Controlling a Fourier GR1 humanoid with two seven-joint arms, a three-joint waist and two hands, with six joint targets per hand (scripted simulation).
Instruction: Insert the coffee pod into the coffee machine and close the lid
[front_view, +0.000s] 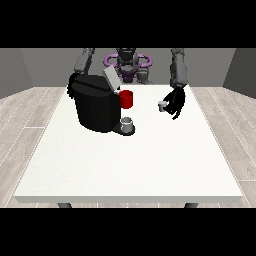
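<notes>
Tabletop first: the white table (130, 165) is lying bare across its near half, and all the action is sitting towards the far edge. Moving back, a small grey cup (127, 123) is standing on the machine's drip base, just right of the black body of the coffee machine (95, 107). Behind the cup, a red part (126, 99) is showing at the head of the machine, and above it the grey lid (111, 79) is tilting up and open, so the way in looks free.

Over to the right, the hand at the view's right (175, 102) is hovering above the table, well apart from the machine, and it is pinching a small pale coffee pod (162, 105) at its left side, fingers curled towards it. The pod looks to be off the table, carried in that hand.

Farther back and left, the hand at the view's left (72, 84) is mostly tucked behind the machine; I cannot tell how its fingers are lying.

By my reading, the carry step is under way: pod picked up, not yet delivered. Next move is calling for a sweep leftward to the opening under the lid, then a careful lowering in, and only after that a push on the lid to bring it down.
</notes>
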